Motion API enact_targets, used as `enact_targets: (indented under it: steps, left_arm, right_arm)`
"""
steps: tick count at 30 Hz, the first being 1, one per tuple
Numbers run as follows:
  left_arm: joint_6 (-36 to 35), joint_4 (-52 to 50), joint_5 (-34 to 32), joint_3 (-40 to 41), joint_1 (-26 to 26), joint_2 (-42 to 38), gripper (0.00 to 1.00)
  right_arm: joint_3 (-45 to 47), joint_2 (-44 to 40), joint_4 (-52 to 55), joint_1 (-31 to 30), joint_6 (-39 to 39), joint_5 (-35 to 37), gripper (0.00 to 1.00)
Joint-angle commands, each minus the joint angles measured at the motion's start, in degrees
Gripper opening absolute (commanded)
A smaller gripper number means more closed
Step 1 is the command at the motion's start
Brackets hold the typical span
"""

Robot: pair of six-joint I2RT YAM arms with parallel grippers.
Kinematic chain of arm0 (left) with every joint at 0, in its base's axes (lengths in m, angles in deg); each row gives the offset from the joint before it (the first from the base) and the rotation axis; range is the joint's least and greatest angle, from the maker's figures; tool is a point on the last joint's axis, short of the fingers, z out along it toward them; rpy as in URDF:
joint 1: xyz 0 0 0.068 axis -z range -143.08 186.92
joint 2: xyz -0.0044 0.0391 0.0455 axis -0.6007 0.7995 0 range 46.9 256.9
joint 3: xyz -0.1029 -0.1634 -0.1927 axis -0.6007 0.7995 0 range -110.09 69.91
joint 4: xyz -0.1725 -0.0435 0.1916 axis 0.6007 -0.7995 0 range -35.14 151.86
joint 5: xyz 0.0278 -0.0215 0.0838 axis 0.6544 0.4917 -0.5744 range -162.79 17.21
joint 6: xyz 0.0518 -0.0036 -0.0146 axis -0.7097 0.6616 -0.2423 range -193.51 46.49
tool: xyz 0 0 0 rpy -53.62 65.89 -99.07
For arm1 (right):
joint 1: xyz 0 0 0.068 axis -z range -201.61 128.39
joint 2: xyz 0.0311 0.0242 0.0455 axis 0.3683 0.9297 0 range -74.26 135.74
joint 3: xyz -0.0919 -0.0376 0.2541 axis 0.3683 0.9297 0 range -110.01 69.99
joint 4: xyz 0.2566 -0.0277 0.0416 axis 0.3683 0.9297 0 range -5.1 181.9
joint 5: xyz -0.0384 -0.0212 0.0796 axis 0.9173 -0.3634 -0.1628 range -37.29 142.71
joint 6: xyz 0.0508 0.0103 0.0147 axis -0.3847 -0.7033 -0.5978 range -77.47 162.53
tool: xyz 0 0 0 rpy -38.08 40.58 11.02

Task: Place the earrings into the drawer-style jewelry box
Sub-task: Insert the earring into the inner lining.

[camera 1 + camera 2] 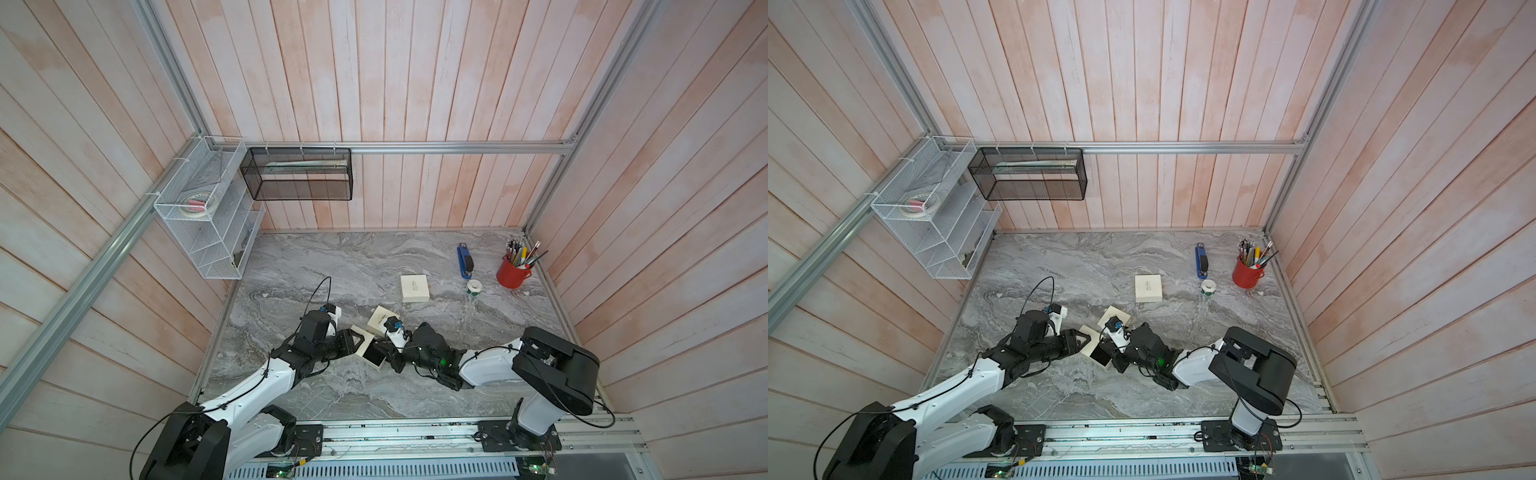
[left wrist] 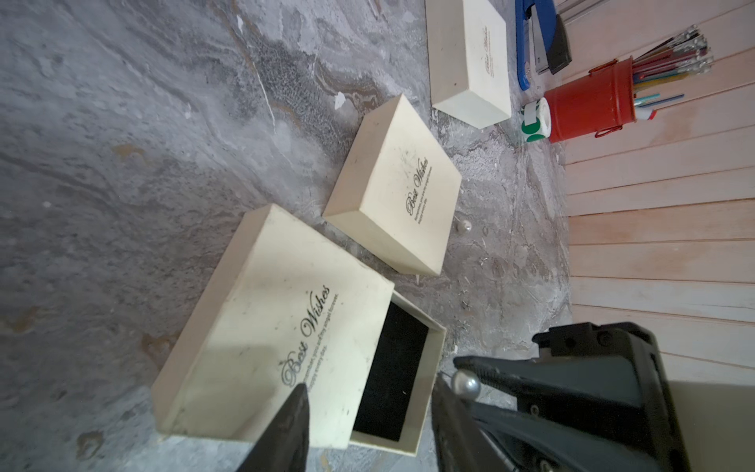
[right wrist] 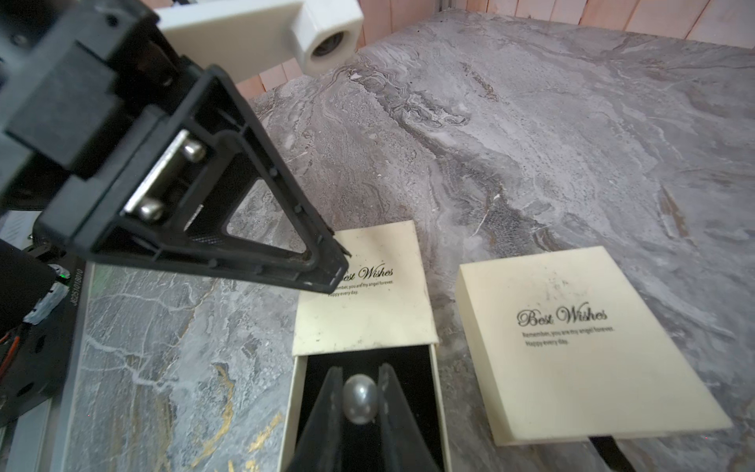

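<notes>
I am holding a pearl earring (image 3: 359, 398) clamped in my right tool (image 3: 359, 371) over the jewelry box's (image 3: 367, 294) open drawer (image 3: 299, 384), a second earring (image 2: 463, 226) is lying on the table (image 2: 122, 163), and I cannot tell my left tool's (image 2: 369, 384) grip.

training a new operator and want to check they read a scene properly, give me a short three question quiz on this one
1. True or false: the right gripper holds a pearl earring.
2. The lining of the open drawer is: a) red b) black c) white.
3. How many cream boxes lie on the table?
Key: 1 true; 2 b; 3 three.
</notes>
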Motion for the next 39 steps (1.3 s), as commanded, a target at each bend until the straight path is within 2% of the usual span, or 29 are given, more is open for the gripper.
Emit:
enact_targets:
  steps: [1, 20, 27, 39]
  left_arm:
    - [-1.11, 2.07, -0.54, 0.26, -0.39, 0.37, 0.49]
    - [-1.07, 10.02, 2.88, -1.94, -0.47, 9.92, 0.44]
    - [-1.63, 12.14, 6.96, -2.04, 0.62, 10.71, 0.37]
    - [-2.43, 12.76, 9.50, -1.45, 1.72, 12.15, 0.35]
  right_arm:
    - [-0.23, 1.29, -0.67, 0.59, -1.88, -1.33, 0.00]
    - [1.23, 1.80, 1.47, 0.95, -1.99, -2.31, 0.00]
    - [2.61, 1.06, 1.13, 0.95, -2.28, -1.75, 0.00]
    - [3.48, 0.04, 1.01, 0.94, -2.43, -1.58, 0.00]
